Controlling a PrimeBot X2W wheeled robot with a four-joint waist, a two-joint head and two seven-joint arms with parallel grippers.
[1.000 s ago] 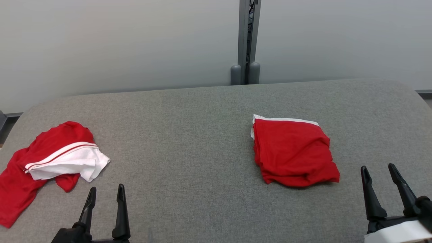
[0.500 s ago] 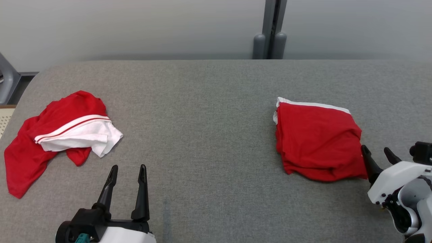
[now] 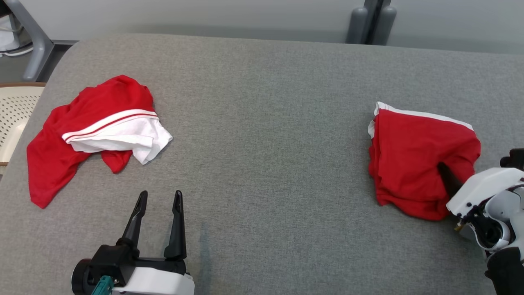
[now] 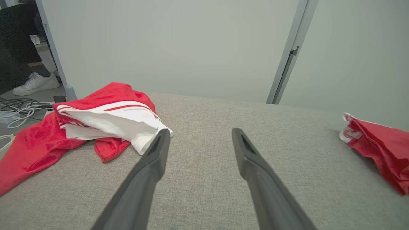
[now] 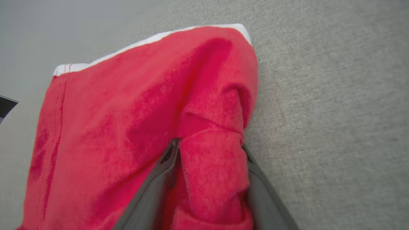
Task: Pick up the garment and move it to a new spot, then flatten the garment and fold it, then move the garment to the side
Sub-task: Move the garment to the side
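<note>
Grey felt covered the table (image 3: 262,123). Your right gripper (image 5: 209,143) held its jaws wide astride a raised ridge of the folded red garment (image 5: 127,95), which lay at the table's right side. You needed, I'd judge, to close low and catch every layer so the fold survived the move aside. That straddle showed plainly in the right wrist view. The head view added your left gripper (image 3: 160,194), jaws apart and empty, near a crumpled red-and-white garment (image 3: 94,123).
</note>
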